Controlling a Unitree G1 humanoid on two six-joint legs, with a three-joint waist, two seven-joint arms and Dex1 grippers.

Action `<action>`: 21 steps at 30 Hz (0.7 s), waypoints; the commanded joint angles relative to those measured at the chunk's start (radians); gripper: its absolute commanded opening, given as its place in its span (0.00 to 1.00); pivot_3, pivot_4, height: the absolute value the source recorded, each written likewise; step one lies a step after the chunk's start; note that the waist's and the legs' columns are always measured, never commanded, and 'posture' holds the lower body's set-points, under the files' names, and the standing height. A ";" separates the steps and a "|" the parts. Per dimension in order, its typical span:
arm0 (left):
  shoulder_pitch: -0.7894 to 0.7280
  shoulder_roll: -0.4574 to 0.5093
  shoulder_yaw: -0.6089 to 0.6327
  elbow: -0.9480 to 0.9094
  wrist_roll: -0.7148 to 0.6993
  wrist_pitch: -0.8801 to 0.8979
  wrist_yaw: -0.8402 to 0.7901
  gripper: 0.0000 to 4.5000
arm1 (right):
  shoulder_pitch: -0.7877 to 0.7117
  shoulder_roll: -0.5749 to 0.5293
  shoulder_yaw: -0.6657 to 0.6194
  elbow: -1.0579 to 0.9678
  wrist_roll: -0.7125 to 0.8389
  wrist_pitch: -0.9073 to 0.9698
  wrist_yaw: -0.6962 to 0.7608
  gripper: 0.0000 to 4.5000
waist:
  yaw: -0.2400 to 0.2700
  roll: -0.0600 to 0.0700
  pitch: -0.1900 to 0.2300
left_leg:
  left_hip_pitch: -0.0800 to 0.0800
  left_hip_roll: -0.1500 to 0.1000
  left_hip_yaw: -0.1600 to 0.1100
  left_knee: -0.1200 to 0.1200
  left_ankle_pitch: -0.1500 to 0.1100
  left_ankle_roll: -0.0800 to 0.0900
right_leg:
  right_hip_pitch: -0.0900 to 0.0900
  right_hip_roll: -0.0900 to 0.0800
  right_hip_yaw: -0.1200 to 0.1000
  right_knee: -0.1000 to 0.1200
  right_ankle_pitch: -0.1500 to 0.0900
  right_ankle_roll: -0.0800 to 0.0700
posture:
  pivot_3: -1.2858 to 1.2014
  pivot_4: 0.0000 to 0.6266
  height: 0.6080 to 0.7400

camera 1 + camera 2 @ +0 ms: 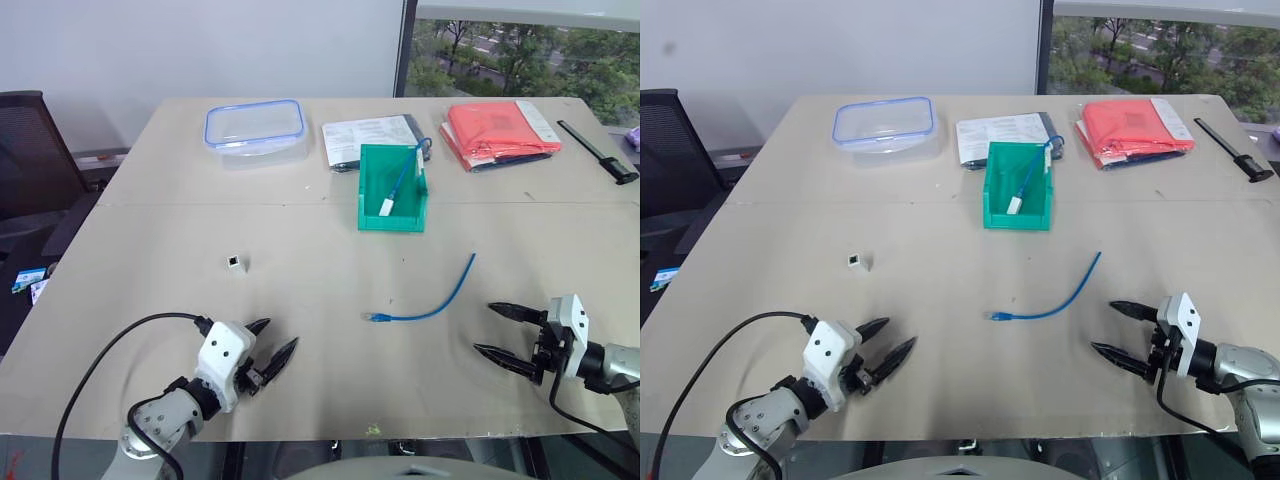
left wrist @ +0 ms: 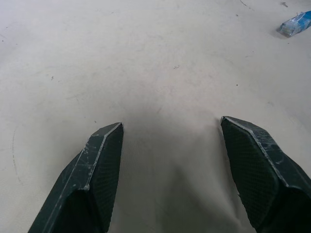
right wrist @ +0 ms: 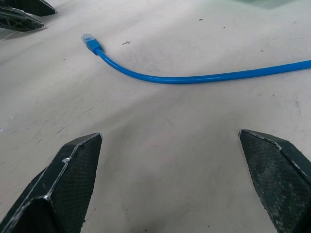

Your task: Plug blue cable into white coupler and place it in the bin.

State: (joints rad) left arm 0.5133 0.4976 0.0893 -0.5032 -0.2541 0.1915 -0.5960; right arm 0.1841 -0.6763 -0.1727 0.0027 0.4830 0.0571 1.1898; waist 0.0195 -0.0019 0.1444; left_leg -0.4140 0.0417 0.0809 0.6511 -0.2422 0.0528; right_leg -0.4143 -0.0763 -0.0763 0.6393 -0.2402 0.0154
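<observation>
A: Cable (image 1: 428,301)?
B: Loose on the table (image 1: 150,240), right of centre toward the near edge. Curves from a clear plug at its left end up to the right. Touched by nothing.

A: Coupler (image 1: 234,263)?
B: Alone on the left half of the table, well apart from the cable, dark socket face upward.

A: Bin (image 1: 392,189)?
B: Green, past the middle toward the far edge. Already holds a second cable (image 1: 401,181) with an oblong white end, leaning against the far right corner.

A: Left gripper (image 1: 273,347)?
B: Near the front edge, left side, pointing right toward the plug. Fingers apart, nothing between, only bare tabletop under them in the wrist view.

A: Right gripper (image 1: 503,331)?
B: Near the front right corner, pointing left. Fingers spread wide, empty. Cable just ahead of the tips in the wrist view, not touched.

A: Anything else up there?
B: Clear container (image 1: 254,127) with a blue rim at the far left. Printed sheet (image 1: 368,136) just behind the bin. Red folder (image 1: 500,131) toward the far right corner, black tool (image 1: 598,151) by the right edge.
</observation>
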 commanded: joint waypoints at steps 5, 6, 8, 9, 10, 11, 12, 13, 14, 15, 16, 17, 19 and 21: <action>0.054 0.017 -0.018 -0.042 -0.035 -0.020 -0.061 0.72 | -0.023 0.017 -0.005 0.030 -0.039 -0.084 -0.013 0.99 | -0.003 -0.003 0.002 | 0.000 0.000 0.000 0.000 0.000 0.000 | 0.000 0.000 0.000 0.000 0.000 0.000 | 0.52 0.24 0.97; 0.057 0.020 -0.017 -0.039 -0.035 -0.023 -0.066 0.72 | -0.022 0.020 -0.005 0.031 -0.044 -0.096 -0.012 0.99 | -0.003 -0.003 0.003 | 0.000 0.000 0.000 0.000 0.000 0.000 | 0.000 0.000 0.000 0.000 0.000 0.000 | 0.52 0.24 0.97; 0.061 0.024 -0.014 -0.032 -0.032 -0.029 -0.073 0.72 | -0.021 0.023 -0.004 0.032 -0.047 -0.106 -0.013 0.99 | -0.003 -0.004 0.004 | 0.000 0.000 0.000 0.000 0.000 0.000 | 0.000 0.000 0.000 0.000 0.000 0.000 | 0.52 0.24 0.97; 0.062 0.024 -0.013 -0.027 -0.032 -0.032 -0.076 0.72 | -0.021 0.024 -0.004 0.032 -0.047 -0.107 -0.015 0.99 | -0.003 -0.004 0.004 | 0.000 0.000 0.000 0.000 0.000 0.000 | 0.000 0.000 0.000 0.000 0.000 0.000 | 0.52 0.24 0.97; 0.061 0.026 -0.013 -0.023 -0.031 -0.035 -0.079 0.72 | -0.019 0.024 -0.005 0.031 -0.047 -0.107 -0.016 0.99 | -0.003 -0.004 0.004 | 0.000 0.000 0.000 0.000 0.000 0.000 | 0.000 0.000 0.000 0.000 0.000 0.000 | 0.52 0.24 0.97; 0.060 0.028 -0.013 -0.020 -0.030 -0.037 -0.082 0.72 | -0.018 0.025 -0.005 0.031 -0.047 -0.108 -0.018 0.99 | -0.003 -0.004 0.004 | 0.000 0.000 0.000 0.000 0.000 0.000 | 0.000 0.000 0.000 0.000 0.000 0.000 | 0.52 0.24 0.97; 0.059 0.029 -0.014 -0.018 -0.029 -0.039 -0.085 0.72 | -0.017 0.025 -0.005 0.030 -0.047 -0.109 -0.019 0.99 | -0.003 -0.004 0.004 | 0.000 0.000 0.000 0.000 0.000 0.000 | 0.000 0.000 0.000 0.000 0.000 0.000 | 0.52 0.24 0.97; 0.058 0.031 -0.015 -0.017 -0.028 -0.041 -0.087 0.72 | -0.015 0.025 -0.005 0.030 -0.048 -0.109 -0.020 0.99 | -0.003 -0.004 0.004 | 0.000 0.000 0.000 0.000 0.000 0.000 | 0.000 0.000 0.000 0.000 0.000 0.000 | 0.52 0.24 0.97; 0.054 0.033 -0.018 -0.014 -0.026 -0.044 -0.092 0.72 | -0.013 0.024 -0.006 0.028 -0.047 -0.109 -0.019 0.99 | -0.003 -0.004 0.004 | 0.000 0.000 0.000 0.000 0.000 0.000 | 0.000 0.000 0.000 0.000 0.000 0.000 | 0.52 0.24 0.97; 0.050 0.035 -0.020 -0.012 -0.024 -0.046 -0.095 0.72 | -0.012 0.024 -0.006 0.027 -0.046 -0.109 -0.019 0.99 | -0.003 -0.004 0.004 | 0.000 0.000 0.000 0.000 0.000 0.000 | 0.000 0.000 0.000 0.000 0.000 0.000 | 0.52 0.24 0.97; 0.044 0.039 -0.023 -0.014 -0.026 -0.038 -0.100 0.72 | -0.010 0.023 -0.008 0.024 -0.040 -0.109 -0.013 0.99 | -0.003 -0.004 0.004 | 0.000 0.000 0.000 0.000 0.000 0.000 | 0.000 0.000 0.000 0.000 0.000 0.000 | 0.52 0.24 0.97; 0.038 0.045 -0.028 -0.018 -0.028 -0.029 -0.105 0.72 | -0.008 0.022 -0.009 0.020 -0.031 -0.108 -0.004 0.99 | -0.003 -0.004 0.004 | 0.000 0.000 0.000 0.000 0.000 0.000 | 0.000 0.000 0.000 0.000 0.000 0.000 | 0.52 0.24 0.97; 0.024 0.066 -0.044 -0.039 -0.030 -0.014 -0.124 0.72 | 0.000 0.019 -0.015 0.005 -0.006 -0.107 0.020 0.99 | -0.002 -0.004 0.004 | 0.000 0.000 0.000 0.000 0.000 0.000 | 0.000 0.000 0.000 0.000 0.000 0.000 | 0.52 0.24 0.97; -0.008 0.095 -0.068 -0.062 -0.041 0.005 -0.159 0.72 | 0.005 0.012 -0.019 -0.011 0.014 -0.100 0.041 0.99 | -0.001 -0.004 0.004 | 0.000 0.000 0.000 0.000 0.000 0.000 | 0.000 0.001 -0.001 0.000 0.000 0.000 | 0.52 0.24 0.97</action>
State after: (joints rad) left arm 0.5135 0.5724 0.0543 -0.5225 -0.2798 0.1773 -0.7167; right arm 0.1845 -0.6517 -0.1709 0.0350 0.4615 -0.0445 1.2036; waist 0.0188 -0.0060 0.1488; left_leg -0.4142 0.0417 0.0809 0.6513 -0.2421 0.0530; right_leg -0.4143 -0.0756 -0.0770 0.6392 -0.2401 0.0154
